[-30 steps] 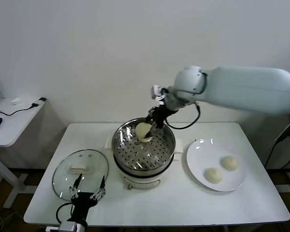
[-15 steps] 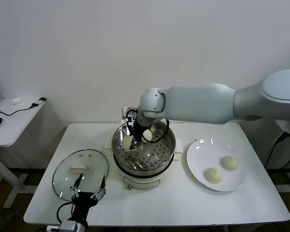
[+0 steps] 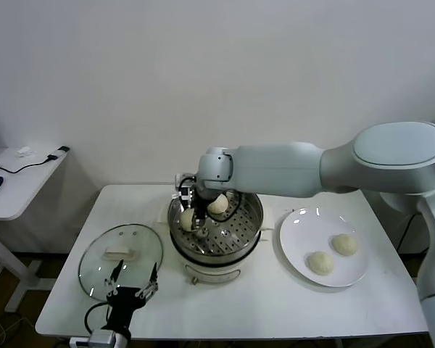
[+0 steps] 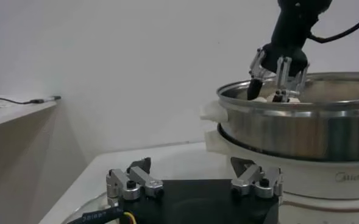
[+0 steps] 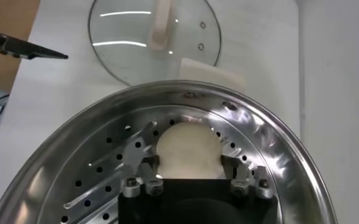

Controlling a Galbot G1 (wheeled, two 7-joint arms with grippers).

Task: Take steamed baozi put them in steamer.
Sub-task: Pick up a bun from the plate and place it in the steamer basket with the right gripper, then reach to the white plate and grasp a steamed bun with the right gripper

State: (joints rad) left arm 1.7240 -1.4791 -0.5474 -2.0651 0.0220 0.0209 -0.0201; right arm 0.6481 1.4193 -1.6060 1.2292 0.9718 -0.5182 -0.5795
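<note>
Head view: right arm reaches across into the steamer (image 3: 250, 217), right gripper (image 3: 192, 217) pointing down, fingers spread around a baozi (image 5: 188, 149) on the perforated tray; left gripper (image 3: 133, 279) waits open beside the glass lid (image 3: 94, 264).

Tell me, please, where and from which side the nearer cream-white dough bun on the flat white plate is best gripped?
Probably from straight above, with the fingers closing across the widest part of the nearer cream-white dough bun. It is a smooth low dome lying flat on the flat white plate, so a side approach would likely catch the plate. It lies apart from the other bun, leaving room for fingers on either side.
</note>
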